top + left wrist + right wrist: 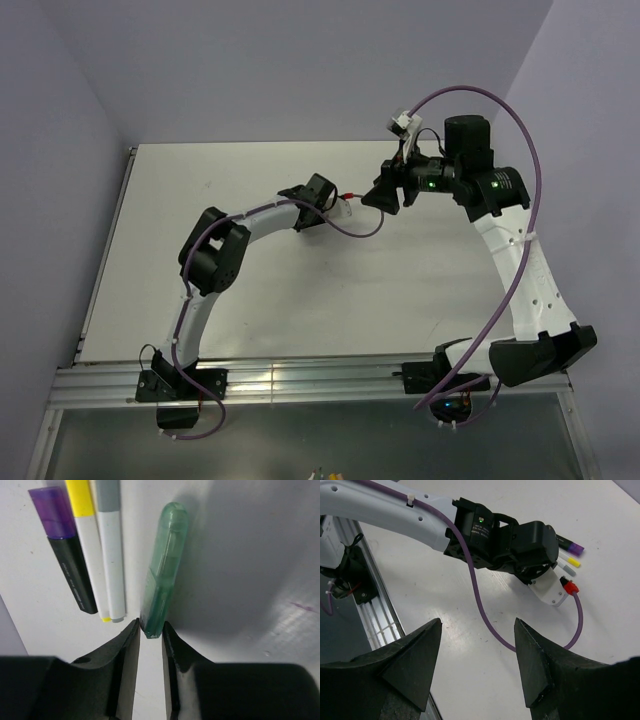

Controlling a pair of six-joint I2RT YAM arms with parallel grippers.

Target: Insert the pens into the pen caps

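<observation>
In the left wrist view three pens lie side by side on the white table at top left. They are a black pen with a purple cap on it, a white pen with a yellow cap on it, and a grey-white pen with a grey cap on it. The translucent green pen lies to their right. My left gripper is opening around its near end. My right gripper is open and empty, up above the table, facing the left arm's wrist.
The purple cable loops over the table below the left wrist. The aluminium rail runs along the near edge. The capped pen ends show beyond the left wrist in the right wrist view. Both grippers are close together at mid-table.
</observation>
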